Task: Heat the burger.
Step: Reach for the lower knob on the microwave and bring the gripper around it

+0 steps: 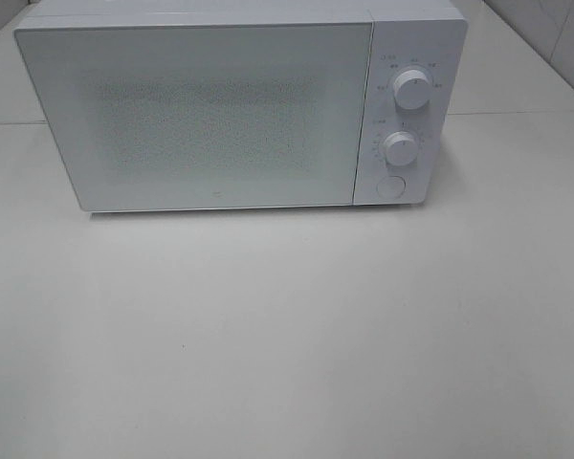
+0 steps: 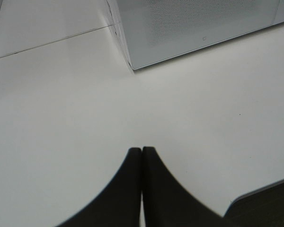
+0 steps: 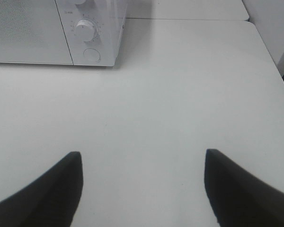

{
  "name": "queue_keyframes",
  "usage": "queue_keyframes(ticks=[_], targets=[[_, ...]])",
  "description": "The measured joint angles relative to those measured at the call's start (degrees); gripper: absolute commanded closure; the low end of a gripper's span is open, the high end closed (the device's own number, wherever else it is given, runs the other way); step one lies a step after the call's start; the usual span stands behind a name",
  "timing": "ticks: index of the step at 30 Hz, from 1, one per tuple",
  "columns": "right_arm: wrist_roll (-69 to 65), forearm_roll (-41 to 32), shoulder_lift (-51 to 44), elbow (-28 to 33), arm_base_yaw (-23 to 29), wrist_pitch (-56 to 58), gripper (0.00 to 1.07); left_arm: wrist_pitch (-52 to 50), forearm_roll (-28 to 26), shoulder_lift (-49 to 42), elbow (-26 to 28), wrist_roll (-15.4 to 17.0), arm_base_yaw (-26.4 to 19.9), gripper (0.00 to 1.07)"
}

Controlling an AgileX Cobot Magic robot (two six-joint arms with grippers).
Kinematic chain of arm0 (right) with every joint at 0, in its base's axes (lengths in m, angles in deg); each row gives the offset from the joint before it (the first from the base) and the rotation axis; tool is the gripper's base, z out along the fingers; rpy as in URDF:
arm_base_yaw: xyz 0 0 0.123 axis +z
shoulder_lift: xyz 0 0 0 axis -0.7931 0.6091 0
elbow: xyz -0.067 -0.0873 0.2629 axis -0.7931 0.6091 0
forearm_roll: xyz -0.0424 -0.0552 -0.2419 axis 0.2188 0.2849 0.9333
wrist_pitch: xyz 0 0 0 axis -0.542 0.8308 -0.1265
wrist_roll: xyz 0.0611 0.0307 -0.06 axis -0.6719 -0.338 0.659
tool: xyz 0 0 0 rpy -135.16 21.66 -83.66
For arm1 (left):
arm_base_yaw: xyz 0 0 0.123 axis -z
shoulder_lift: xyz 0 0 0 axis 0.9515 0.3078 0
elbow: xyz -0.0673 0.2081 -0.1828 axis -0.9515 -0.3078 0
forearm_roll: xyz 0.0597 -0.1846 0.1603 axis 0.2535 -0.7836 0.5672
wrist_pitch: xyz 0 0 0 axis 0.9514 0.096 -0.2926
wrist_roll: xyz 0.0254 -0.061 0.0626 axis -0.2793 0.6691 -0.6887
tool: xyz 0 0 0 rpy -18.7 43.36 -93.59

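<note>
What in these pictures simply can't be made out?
1. Microwave interior: its closed white door hides it in every view; no burger shows anywhere.
2. Dial markings: too small to read, high view.
3. Left pincer and right pincer: wrist views' edges cut off all but the fingertips; high view shows neither.

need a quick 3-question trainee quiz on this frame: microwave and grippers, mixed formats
1. True or false: the microwave has its door open.
2. Multiple choice: which gripper has its jaws apart? A) left gripper B) right gripper C) both
3. Fill in: the microwave's control panel carries ___ round dials above a round button.

Key: 1 false, the door is shut. 2 B, the left gripper's jaws are pressed together. 3 two.
</note>
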Motion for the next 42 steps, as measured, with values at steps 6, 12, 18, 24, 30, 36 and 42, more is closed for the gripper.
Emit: queue_keyframes(ticks=[6,12,18,24,30,36,42], targets=[[0.0,0.0,0.17,-0.86,0.0,-3.72,0.39,-0.06,0.0,0.0,0.0,0.0,0.0,1.06],[0.0,0.0,6.53,-0.86,0.0,-13.29,0.39,-0.11,0.0,0.0,0.0,0.0,0.0,1.06],[0.0,0.23,15.36,-0.86,0.0,-22.75,0.39,-0.11,0.0,0.0,0.0,0.0,0.0,1.06],[0.0,0.57,25.5,-0.86,0.0,-32.09,0.39,-0.11,0.0,0.0,0.0,0.0,0.0,1.06],[0.0,0.57,35.81,-0.86,0.0,-40.79,0.42,-0.11,0.0,0.0,0.0,0.0,0.0,1.06],[0.0,0.57,43.89,-0.86,0.0,-48.01,0.43,-0.11,0.0,0.0,0.0,0.0,0.0,1.06],[0.0,0.57,54.83,-0.86,0.0,-59.19,0.43,-0.11,0.0,0.0,0.0,0.0,0.0,1.06]])
